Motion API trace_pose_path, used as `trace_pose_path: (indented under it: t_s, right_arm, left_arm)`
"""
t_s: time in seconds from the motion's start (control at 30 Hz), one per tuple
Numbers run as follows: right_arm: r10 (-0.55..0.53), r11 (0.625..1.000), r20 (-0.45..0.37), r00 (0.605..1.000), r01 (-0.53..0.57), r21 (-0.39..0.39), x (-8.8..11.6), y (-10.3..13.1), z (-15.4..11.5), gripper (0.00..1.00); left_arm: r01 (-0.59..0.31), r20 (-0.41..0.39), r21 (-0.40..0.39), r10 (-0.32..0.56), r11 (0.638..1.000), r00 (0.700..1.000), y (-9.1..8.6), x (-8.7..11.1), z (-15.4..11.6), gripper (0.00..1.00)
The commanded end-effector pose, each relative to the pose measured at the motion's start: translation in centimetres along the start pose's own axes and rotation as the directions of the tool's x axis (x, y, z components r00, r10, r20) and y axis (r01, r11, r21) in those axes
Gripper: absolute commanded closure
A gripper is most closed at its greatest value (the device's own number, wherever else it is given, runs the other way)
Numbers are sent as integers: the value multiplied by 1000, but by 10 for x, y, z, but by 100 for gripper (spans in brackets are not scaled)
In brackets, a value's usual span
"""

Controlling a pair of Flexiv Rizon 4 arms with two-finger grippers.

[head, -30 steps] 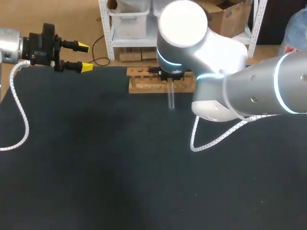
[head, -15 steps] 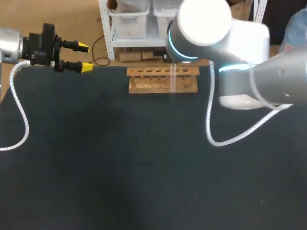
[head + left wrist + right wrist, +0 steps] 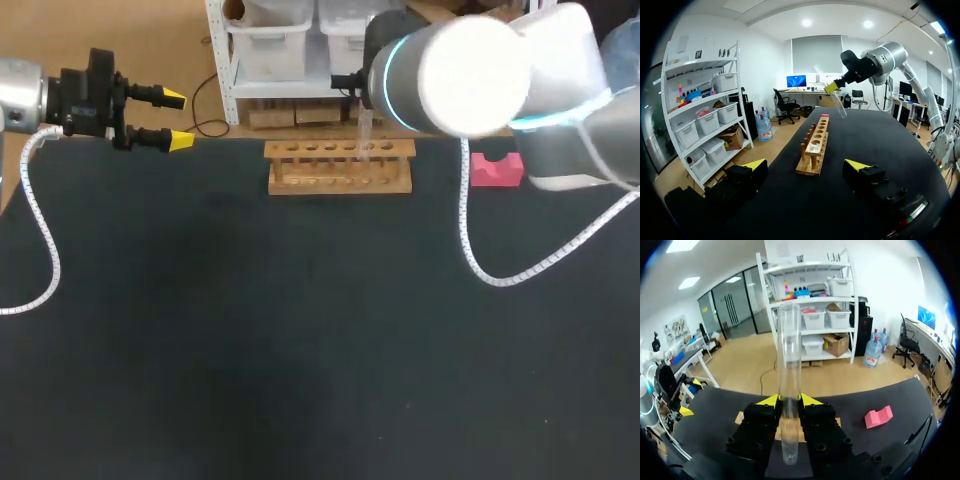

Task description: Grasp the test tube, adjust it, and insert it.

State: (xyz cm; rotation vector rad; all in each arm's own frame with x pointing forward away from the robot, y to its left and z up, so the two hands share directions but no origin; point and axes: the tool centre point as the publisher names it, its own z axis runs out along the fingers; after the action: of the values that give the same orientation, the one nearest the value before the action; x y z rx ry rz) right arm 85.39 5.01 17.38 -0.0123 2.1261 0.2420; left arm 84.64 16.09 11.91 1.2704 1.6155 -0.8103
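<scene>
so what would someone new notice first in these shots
Most likely the clear test tube, clamped between the yellow fingertips of the right gripper and held in the air over the wooden test tube rack at the far edge of the table. After that, the pink block lying to the rack's right, and the left gripper, open and empty by the far left corner.

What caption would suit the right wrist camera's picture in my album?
Right gripper clamps a clear test tube between its yellow tips, wooden rack and pink block ahead.
</scene>
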Motion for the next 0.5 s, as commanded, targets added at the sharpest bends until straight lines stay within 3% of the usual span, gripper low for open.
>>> trace_pose_path:
  t_s: [0.03,0.5]
  right_arm:
    - [7,1000,318,948,-2,-16,0,-5,2,100]
    - [-12,1000,392,920,18,-12,-5,-2,16,100]
  left_arm:
    - [-3,4,0,3,1000,1000,0,1,0,0]
    - [-3,4,0,3,1000,1000,0,1,0,0]
